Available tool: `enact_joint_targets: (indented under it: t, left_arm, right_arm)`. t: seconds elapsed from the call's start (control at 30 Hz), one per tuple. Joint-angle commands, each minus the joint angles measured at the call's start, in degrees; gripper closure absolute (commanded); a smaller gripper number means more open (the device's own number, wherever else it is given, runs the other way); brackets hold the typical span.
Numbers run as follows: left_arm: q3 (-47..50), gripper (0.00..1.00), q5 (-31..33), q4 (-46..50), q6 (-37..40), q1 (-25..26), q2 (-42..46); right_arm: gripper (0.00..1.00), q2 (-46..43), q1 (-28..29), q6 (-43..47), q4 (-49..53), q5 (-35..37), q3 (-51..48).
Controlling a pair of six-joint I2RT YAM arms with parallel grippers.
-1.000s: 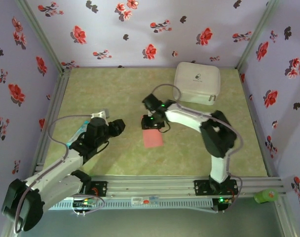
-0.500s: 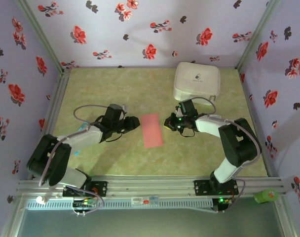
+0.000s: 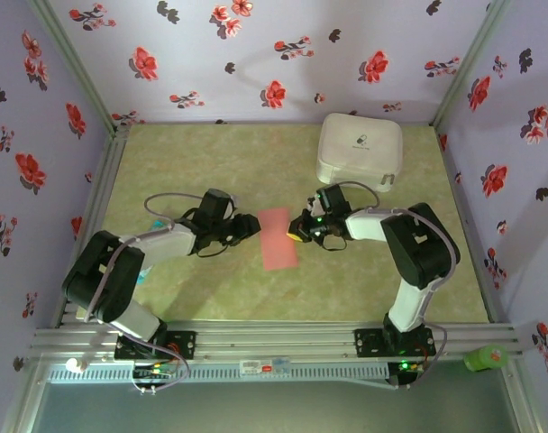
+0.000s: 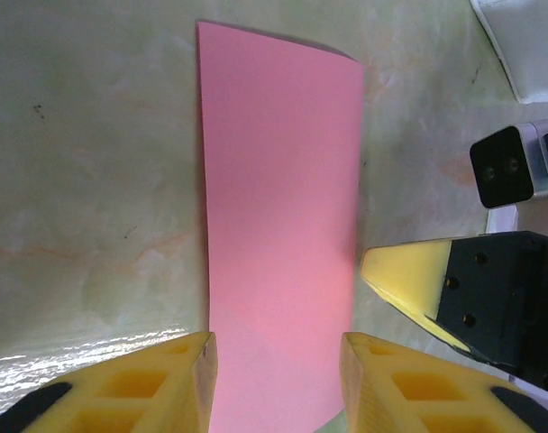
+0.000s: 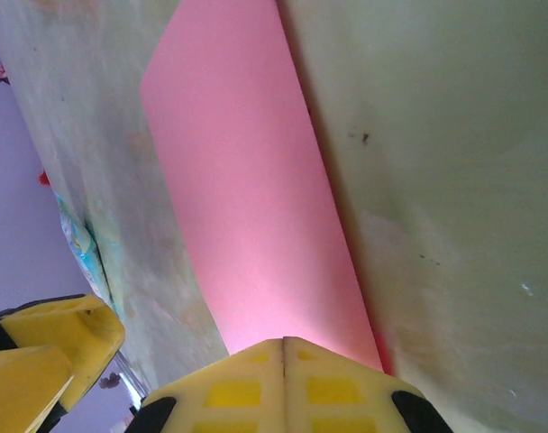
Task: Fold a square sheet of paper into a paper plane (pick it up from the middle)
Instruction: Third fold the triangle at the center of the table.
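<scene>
Salmon-red and thin, the sheet of paper (image 3: 278,238) lies flat on the green table (image 3: 202,162) between the two arms, well apart from the white case (image 3: 360,151). It reads as an oblong rather than a square, so it may be doubled over, though no layer edge shows. I judge it almost weightless, limp, quick to crease or tear, and awkward to lift off a smooth top, so an edge needs teasing up first. The left gripper (image 3: 249,225) stands partly open at the sheet's left side, its yellow fingers (image 4: 139,383) apart with nothing clamped between them. The right gripper (image 3: 297,231) is fully closed, its tip touching the right edge near the middle; whether it nips the paper I cannot tell. That mid-edge looks the sensible place to take hold.
</scene>
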State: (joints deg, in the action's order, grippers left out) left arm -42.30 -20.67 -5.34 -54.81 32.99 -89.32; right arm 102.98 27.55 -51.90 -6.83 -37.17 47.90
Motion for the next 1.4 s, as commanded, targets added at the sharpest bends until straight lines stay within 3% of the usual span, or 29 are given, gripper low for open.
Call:
enact_joint_targets:
  t: [0.0, 0.37, 0.63, 1.17, 1.37]
  left_arm:
    - [-1.38, 0.59, -1.02, 0.42, -0.67, 0.44, -1.17]
    - [-2.40, 0.59, -3.47, -1.05, -1.22, 1.19, -5.39]
    - [-4.01, 0.65, -4.99, -2.04, -2.27, 2.57, -9.02]
    - [-5.66, 0.63, -0.08, 5.43, -0.35, 3.31, -8.99]
    - [-6.10, 0.66, -3.75, 1.73, -0.48, 3.66, -11.11]
  right_arm:
    - [0.98, 1.57, 0.40, 3.17, 4.66, 0.90, 1.08]
    - [0.96, 2.65, 0.13, 3.74, 5.40, 4.78, -3.13]
    - [0.96, 2.84, 0.13, 3.60, 5.76, 4.96, -2.82]
    - [0.95, 2.68, 0.13, 3.82, 6.73, 5.61, -2.46]
    - [0.95, 2.85, 0.14, 3.82, 6.73, 5.44, -2.28]
